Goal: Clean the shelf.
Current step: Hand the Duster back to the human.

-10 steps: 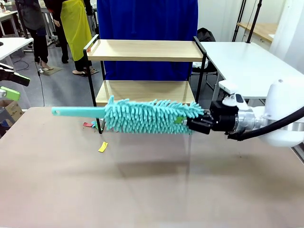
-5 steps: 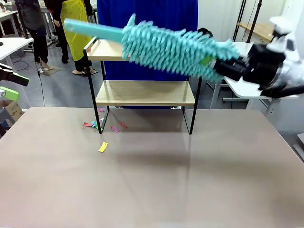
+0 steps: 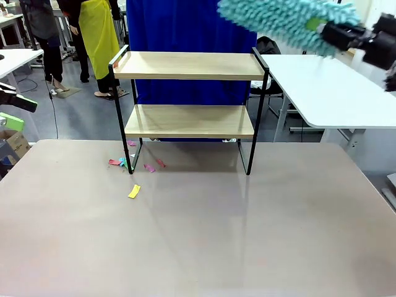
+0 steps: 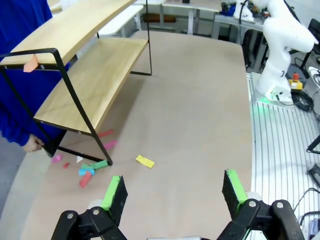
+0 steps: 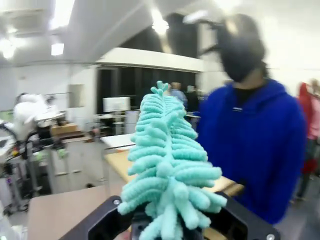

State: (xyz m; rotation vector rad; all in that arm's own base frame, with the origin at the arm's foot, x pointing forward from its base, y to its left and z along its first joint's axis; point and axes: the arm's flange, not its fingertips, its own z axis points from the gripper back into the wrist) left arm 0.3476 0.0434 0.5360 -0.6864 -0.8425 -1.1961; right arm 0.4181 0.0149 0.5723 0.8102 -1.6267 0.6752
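1. Across our wide beige table [image 3: 198,247], the two-tier light-wood shelf in a thin black metal frame [image 3: 189,93] stands at 12 o'clock.
2. We judge it light but rigid, liable to slide if pushed; any hold belongs on the frame.
3. Our right gripper [image 3: 334,34], at 2 o'clock, is clamped on the soft, fluffy teal chenille duster [image 3: 278,21].
4. Our left gripper [image 4: 172,192] gapes wide, holding nothing.
5. Small coloured paper scraps [image 3: 134,191] litter 10 o'clock.
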